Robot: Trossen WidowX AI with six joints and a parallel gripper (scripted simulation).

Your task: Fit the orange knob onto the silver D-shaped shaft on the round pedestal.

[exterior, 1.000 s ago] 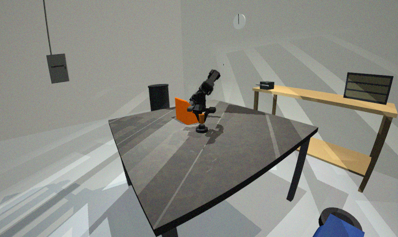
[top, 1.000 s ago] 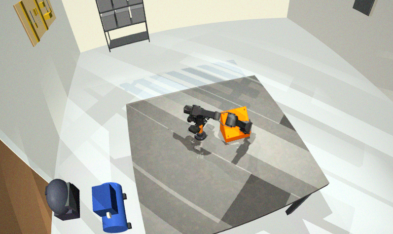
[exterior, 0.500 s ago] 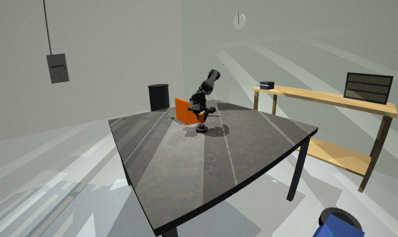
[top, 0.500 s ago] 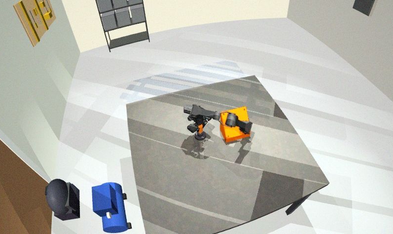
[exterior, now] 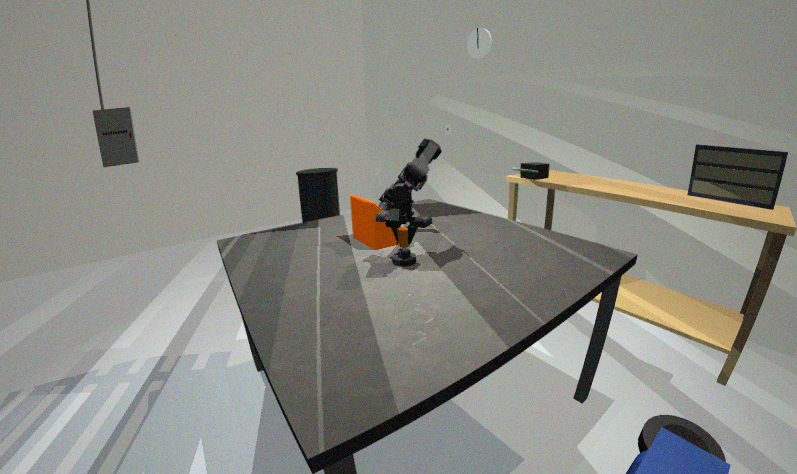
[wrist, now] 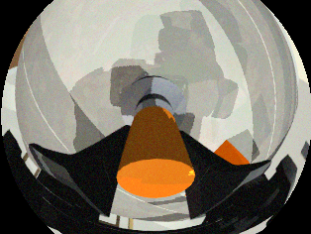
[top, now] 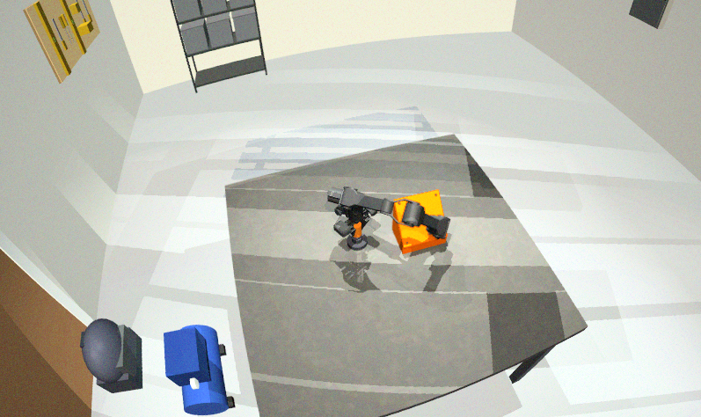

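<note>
The orange knob (top: 357, 229) (exterior: 403, 236) (wrist: 155, 178) is upright between the fingers of my gripper (top: 357, 225) (exterior: 404, 240) (wrist: 154, 132), which is shut on it. The fingers lie on both sides of the knob. The dark round pedestal (top: 356, 245) (exterior: 404, 259) (wrist: 174, 91) stands on the table directly below the knob, and the two look lined up or nearly so. The silver shaft, the knob's hole and both flat sides are hidden. I cannot tell whether a small gap is left between the knob's lower end and the pedestal.
A large orange block (top: 426, 241) (exterior: 367, 226) (wrist: 230, 153) stands on the grey table (top: 363, 331) (exterior: 448, 329) beside the pedestal, under the arm in the top view. Shadows of the arm fall on the table. A blue machine (top: 202, 362) stands on the floor.
</note>
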